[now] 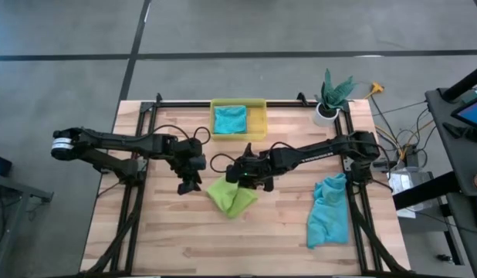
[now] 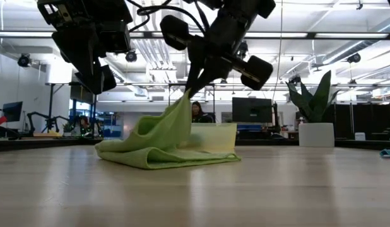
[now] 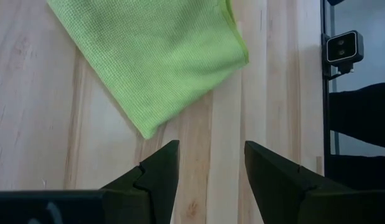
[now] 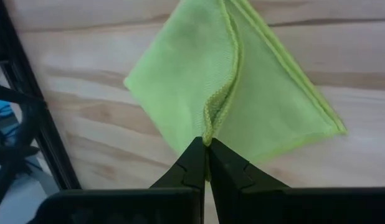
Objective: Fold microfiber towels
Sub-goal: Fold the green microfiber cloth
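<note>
A lime green microfiber towel [image 1: 232, 198] lies in folded layers at the table's middle, one part drawn up into a peak [image 2: 182, 104]. My right gripper [image 1: 240, 183] is shut on that peak. My left gripper [image 1: 188, 188] hangs open above the bare wood just left of the towel, touching nothing; its wrist view shows the towel's corner [image 3: 149, 127] ahead of its fingers. One teal towel [image 1: 229, 119] lies in the yellow bin [image 1: 258, 104] at the far edge. Another teal towel [image 1: 329, 212] lies crumpled at the right. My right gripper pinches the green towel's hemmed edge [image 4: 212, 121] between its two fingertips. The fingers slant down at it from the table's right. That edge is bunched and lifted into a peak below the fingers, while the rest of the towel [image 2: 163, 154] stays flat on the table.
A potted plant [image 1: 331, 96] stands at the far right corner. A black rail frame [image 1: 138, 154] runs along the table's sides. Bare wood [image 1: 184, 239] stretches along the near edge.
</note>
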